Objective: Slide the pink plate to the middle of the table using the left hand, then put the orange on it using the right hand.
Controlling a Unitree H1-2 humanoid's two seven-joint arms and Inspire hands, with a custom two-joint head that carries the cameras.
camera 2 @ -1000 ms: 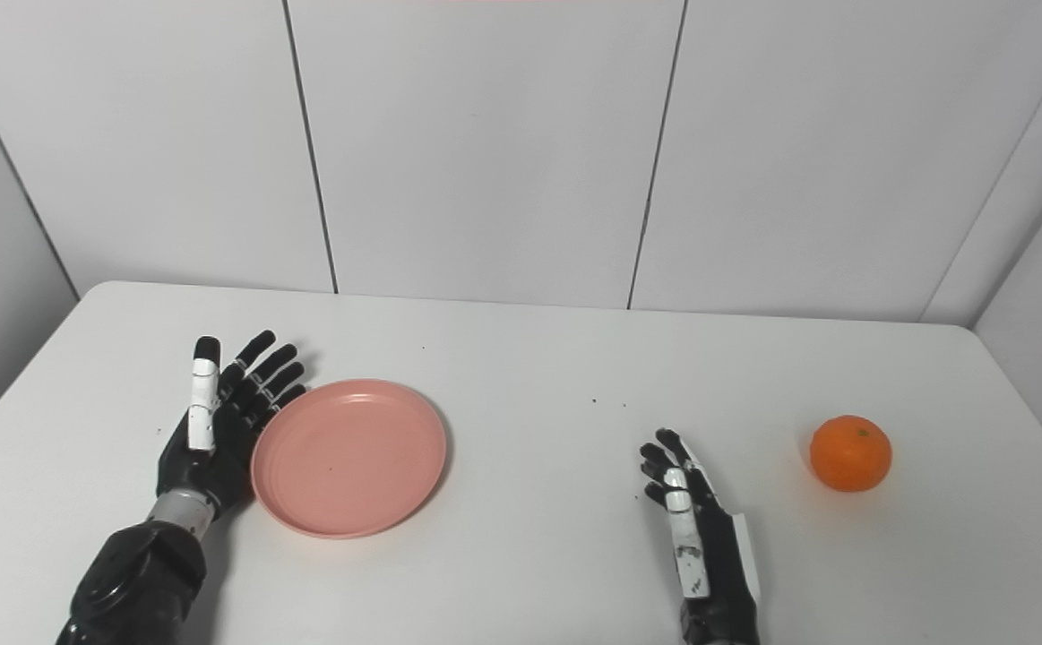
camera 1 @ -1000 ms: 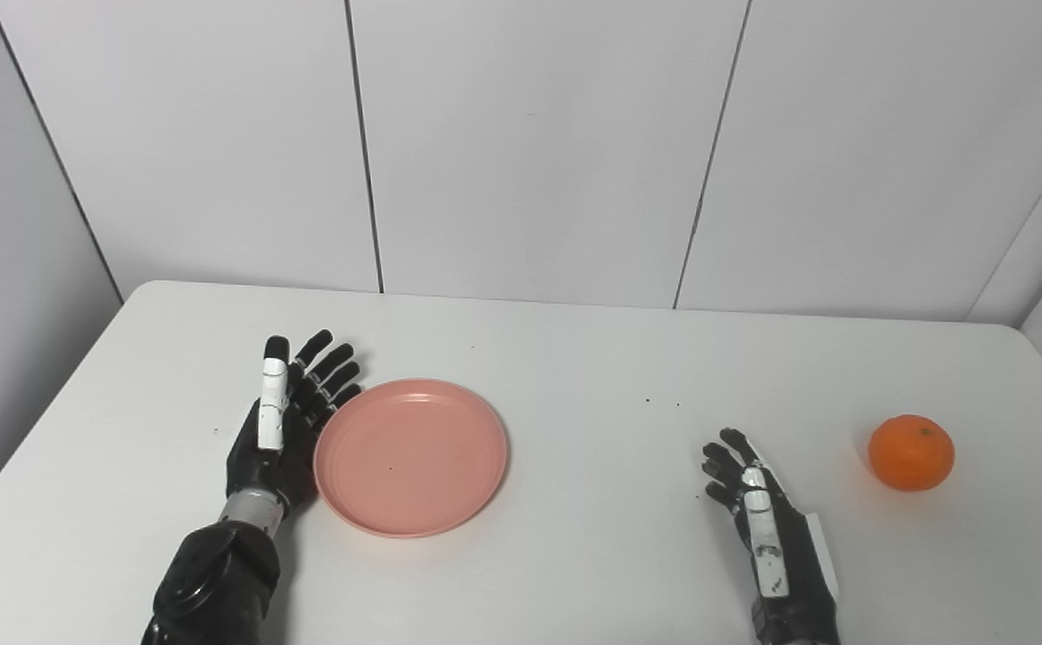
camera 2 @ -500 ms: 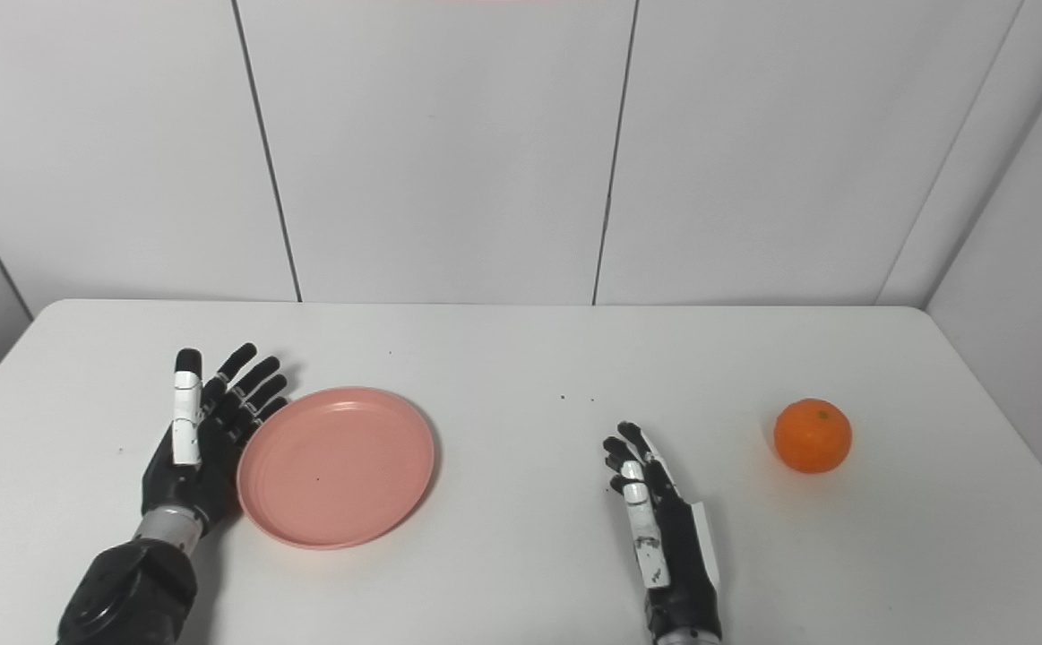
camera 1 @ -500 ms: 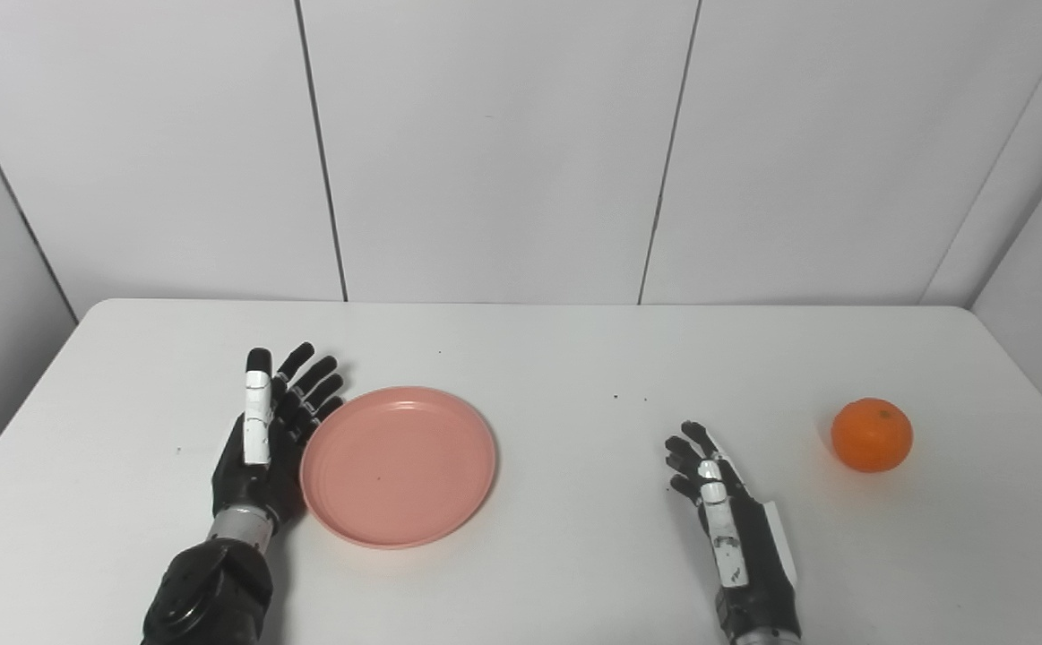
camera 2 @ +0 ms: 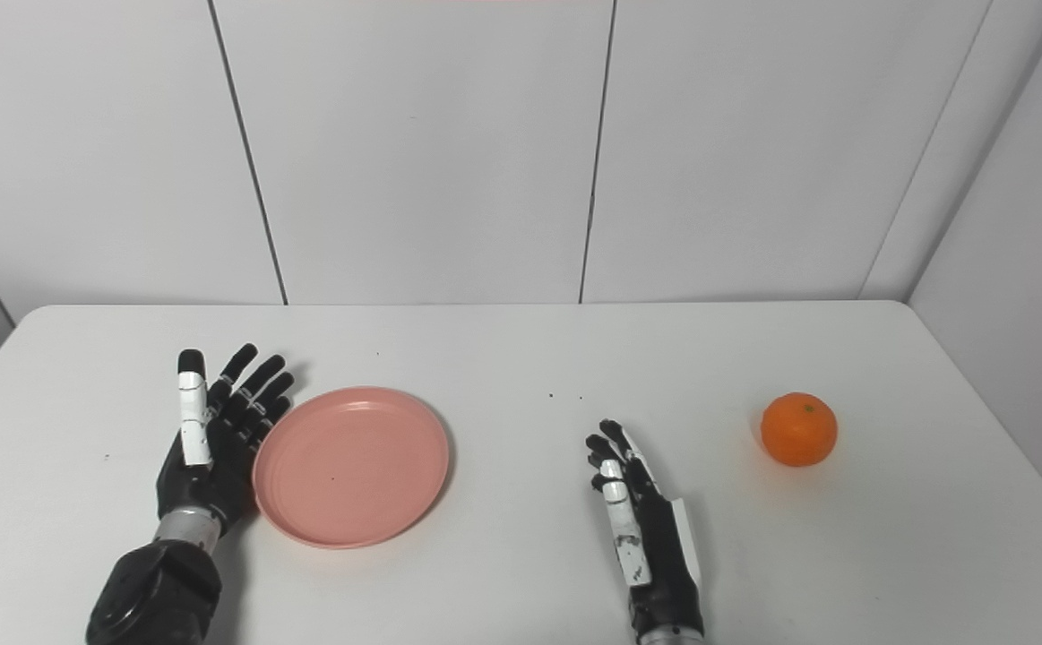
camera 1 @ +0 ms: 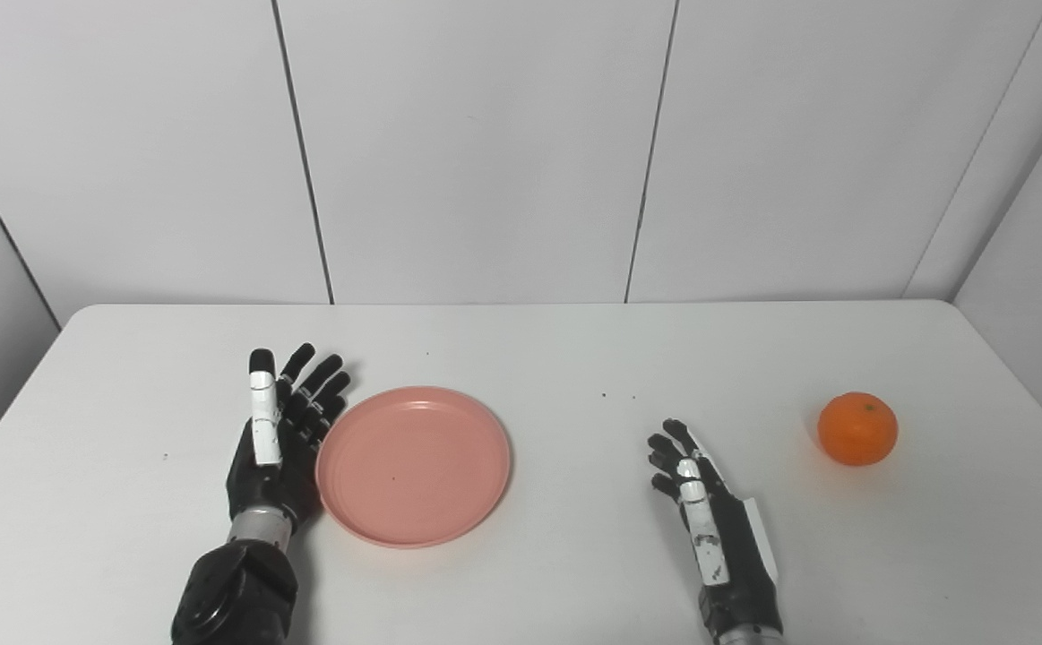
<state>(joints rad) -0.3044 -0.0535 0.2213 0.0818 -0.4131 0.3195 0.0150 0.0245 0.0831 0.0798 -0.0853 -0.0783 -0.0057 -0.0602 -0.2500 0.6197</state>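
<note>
Broadly, a white table (camera 1: 556,358) fills the lower half of both views, its far edge meeting a wall (camera 1: 485,143) of pale panels split by thin dark seams. A few tiny dark specks (camera 1: 619,395) dot the tabletop near its centre.

Next in size, the pink plate (camera 1: 413,466) lies flat on the table, left of the middle, rim up and nothing on it. Being round, it has no long axis of its own; it only looks oval from the slant of the cameras, wider from side to side.

Then the left hand (camera 1: 279,439) lies just beside the plate's left edge, fingers spread apart and pointing away from the robot toward the wall, leaning a little to the right. It holds nothing. Whether its palm side touches the rim or merely sits against it, I cannot tell.

Over on the other side, the right hand (camera 1: 709,520) rests on the table between plate and fruit, well apart from both, thumb edge upward, fingers loosely curled yet separated, holding nothing.

Smallest, the orange (camera 1: 857,429) sits alone near the right edge of the table, stem dimple on top.
</note>
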